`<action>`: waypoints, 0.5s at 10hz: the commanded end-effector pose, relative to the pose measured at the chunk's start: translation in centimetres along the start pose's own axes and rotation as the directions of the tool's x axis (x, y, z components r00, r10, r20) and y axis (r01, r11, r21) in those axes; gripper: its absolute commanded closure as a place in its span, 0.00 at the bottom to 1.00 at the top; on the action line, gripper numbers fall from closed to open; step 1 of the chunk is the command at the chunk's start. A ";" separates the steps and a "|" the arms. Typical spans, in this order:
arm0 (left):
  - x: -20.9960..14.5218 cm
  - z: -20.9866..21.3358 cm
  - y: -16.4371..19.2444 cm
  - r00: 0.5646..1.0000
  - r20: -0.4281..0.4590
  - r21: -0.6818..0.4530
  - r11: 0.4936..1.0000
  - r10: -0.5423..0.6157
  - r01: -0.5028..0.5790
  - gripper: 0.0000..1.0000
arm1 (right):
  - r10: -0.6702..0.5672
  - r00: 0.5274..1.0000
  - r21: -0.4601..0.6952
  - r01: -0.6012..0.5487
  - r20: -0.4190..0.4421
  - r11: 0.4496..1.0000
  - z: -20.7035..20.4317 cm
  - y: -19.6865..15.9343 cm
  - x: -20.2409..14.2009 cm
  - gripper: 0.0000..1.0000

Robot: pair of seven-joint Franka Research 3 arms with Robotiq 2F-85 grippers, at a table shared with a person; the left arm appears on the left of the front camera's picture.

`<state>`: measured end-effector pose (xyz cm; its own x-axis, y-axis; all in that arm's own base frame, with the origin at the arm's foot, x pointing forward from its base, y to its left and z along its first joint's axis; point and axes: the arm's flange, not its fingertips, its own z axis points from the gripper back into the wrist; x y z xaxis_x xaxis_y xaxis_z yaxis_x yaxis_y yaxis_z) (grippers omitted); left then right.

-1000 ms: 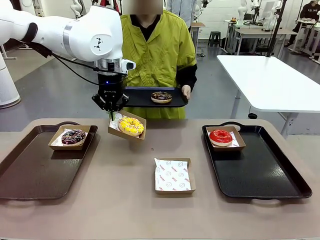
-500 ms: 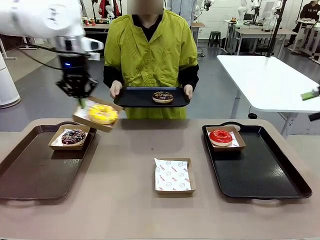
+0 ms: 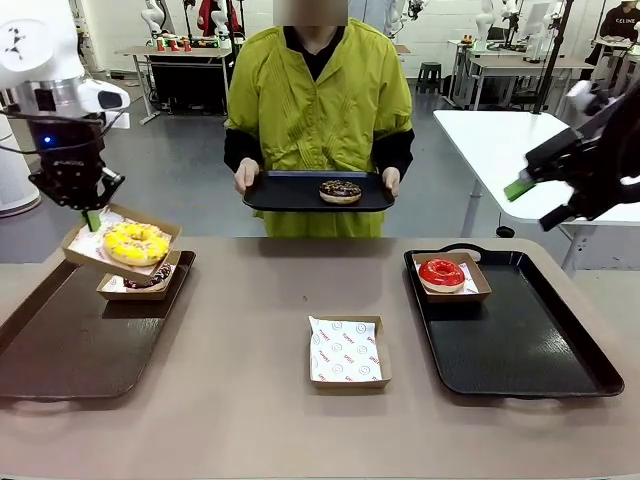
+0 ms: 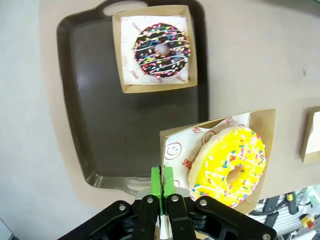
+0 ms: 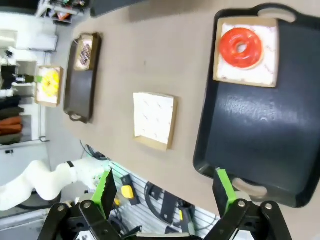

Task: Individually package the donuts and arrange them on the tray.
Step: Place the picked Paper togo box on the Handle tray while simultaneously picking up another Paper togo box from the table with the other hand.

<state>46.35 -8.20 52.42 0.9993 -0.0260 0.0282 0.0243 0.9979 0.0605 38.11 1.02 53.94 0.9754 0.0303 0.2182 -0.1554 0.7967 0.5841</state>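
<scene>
Left gripper: pads clamped on one side wall of the cardboard box, which hangs tilted just beside the fingers, yellow-iced donut inside. Right gripper: jaws wide apart, empty. Risk: the single-wall pinch may let the box sag and the donut slide out, or the box may come down onto the boxed sprinkled donut ahead of the fingers on the left tray. In the front view, the carried box masks most of that donut.

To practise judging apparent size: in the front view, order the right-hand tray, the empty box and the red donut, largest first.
1. right-hand tray
2. empty box
3. red donut, farther back but clearly smaller
</scene>
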 end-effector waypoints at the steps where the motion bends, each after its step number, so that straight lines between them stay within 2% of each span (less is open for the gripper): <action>1: -1.2 -1.5 1.8 1.000 0.026 0.017 1.000 -0.018 0.017 0.99 | -0.016 1.000 -0.072 0.014 -0.017 0.997 -3.0 0.7 0.0 0.00; 3: -1.7 -3.1 3.5 1.000 0.010 0.018 1.000 0.004 -0.005 0.99 | -0.010 0.999 -0.113 0.005 -0.038 0.994 -5.9 1.9 0.0 0.00; 5: -1.8 -3.8 4.0 1.000 0.006 0.017 1.000 0.011 -0.011 0.99 | 0.002 0.999 -0.095 -0.007 -0.052 0.995 -6.5 1.7 -0.2 0.00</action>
<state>45.08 -4.37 48.84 0.9999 0.0068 0.0086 -0.0074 0.9978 0.0662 38.72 6.74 49.91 0.9797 0.0753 0.1855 -0.1616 0.8446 0.5105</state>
